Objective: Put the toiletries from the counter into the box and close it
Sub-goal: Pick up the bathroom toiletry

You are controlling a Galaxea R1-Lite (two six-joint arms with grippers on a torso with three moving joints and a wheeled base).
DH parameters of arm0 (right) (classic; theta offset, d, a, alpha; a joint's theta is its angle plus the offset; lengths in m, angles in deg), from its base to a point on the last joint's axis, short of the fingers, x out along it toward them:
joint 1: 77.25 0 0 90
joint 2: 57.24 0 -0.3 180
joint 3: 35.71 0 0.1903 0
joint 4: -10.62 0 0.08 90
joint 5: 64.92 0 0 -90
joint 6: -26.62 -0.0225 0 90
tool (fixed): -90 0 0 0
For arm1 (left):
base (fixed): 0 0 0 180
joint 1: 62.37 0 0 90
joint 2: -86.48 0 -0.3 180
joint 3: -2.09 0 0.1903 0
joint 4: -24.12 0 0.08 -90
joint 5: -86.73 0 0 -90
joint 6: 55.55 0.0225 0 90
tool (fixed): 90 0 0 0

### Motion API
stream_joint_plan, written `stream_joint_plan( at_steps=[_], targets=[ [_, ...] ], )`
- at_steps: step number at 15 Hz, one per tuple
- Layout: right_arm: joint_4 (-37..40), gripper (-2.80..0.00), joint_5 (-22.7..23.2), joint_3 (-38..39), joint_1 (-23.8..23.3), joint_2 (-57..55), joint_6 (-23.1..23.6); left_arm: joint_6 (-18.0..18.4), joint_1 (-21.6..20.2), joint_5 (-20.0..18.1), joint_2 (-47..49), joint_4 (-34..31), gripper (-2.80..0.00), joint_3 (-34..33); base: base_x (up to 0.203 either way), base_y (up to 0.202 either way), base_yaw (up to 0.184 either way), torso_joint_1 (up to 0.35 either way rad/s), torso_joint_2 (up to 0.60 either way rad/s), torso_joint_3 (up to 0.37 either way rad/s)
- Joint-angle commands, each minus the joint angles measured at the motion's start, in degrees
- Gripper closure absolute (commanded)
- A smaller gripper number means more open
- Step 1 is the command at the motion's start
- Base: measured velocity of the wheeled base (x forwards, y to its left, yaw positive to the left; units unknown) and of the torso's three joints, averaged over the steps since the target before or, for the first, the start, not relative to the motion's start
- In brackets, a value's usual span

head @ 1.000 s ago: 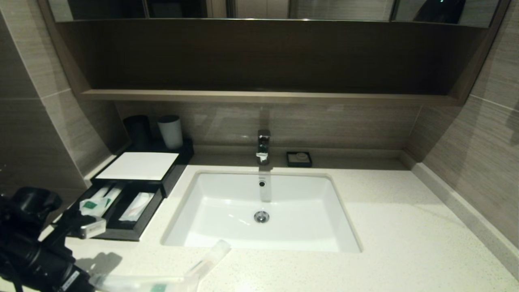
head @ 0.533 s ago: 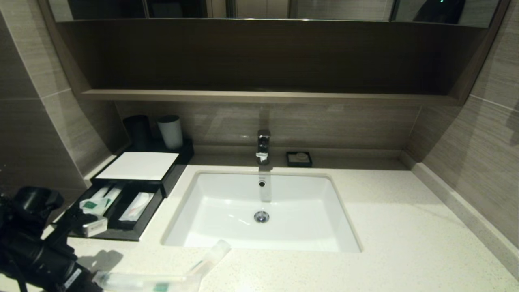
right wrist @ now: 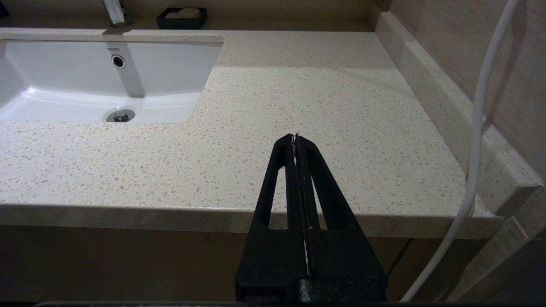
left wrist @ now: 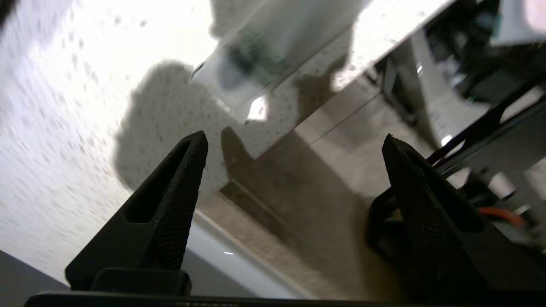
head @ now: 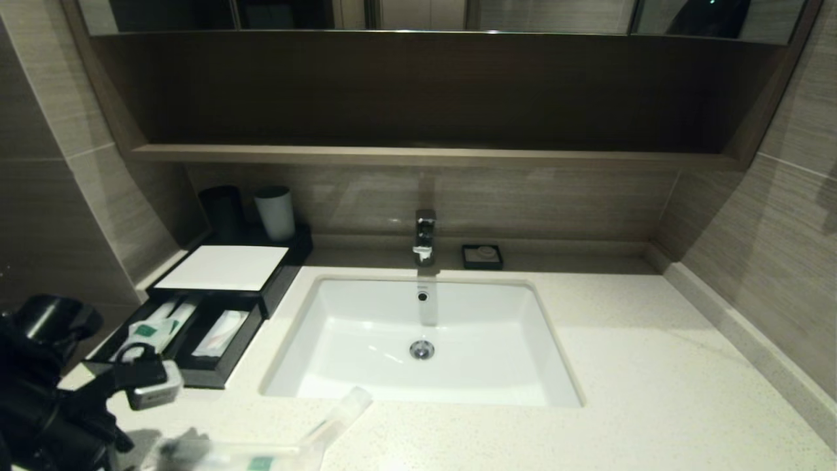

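Note:
A black box (head: pixel 219 374) stands at the counter's left with its white lid (head: pixel 222 267) slid back over the rear half. The open front compartments hold green-labelled packets (head: pixel 152 330) and a white packet (head: pixel 222 332). A long clear toothbrush packet (head: pixel 261 454) and a small tube packet (head: pixel 341 409) lie on the counter's front edge. My left arm (head: pixel 52 399) is at the lower left. My left gripper (left wrist: pixel 294 145) is open and empty, over the counter edge just short of the clear packet (left wrist: pixel 256 55). My right gripper (right wrist: pixel 296 137) is shut and empty, parked at the counter's front right.
A white sink (head: pixel 497 327) with a faucet (head: pixel 424 235) fills the middle of the counter. A black soap dish (head: pixel 482 256) sits behind it. A dark cup (head: pixel 223 210) and a white cup (head: pixel 275 212) stand behind the box. Tiled walls close in both sides.
My left arm has turned and risen a little, and now shades the left end of the clear packet. The packets and the box have not moved.

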Motion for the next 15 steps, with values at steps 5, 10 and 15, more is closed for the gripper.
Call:
stream_joint_plan(
  at_steps=[5,10,15],
  targets=[
    [-0.01,0.0,0.0,-0.04,0.0,0.09,0.02,18.46,-0.66,2.73,4.63,-2.06,-2.8,5.73,0.0,0.0,0.0,0.0,0.0,0.0],
    [-0.01,0.0,0.0,0.05,0.0,0.09,0.02,30.95,-10.54,2.75,10.77,-9.46,-2.8,11.48,0.0,0.0,0.0,0.0,0.0,0.0],
    [-0.01,0.0,0.0,-0.04,0.0,0.0,0.02,31.44,-10.26,2.02,12.45,-8.83,-2.8,13.09,0.0,0.0,0.0,0.0,0.0,0.0]
  ],
)
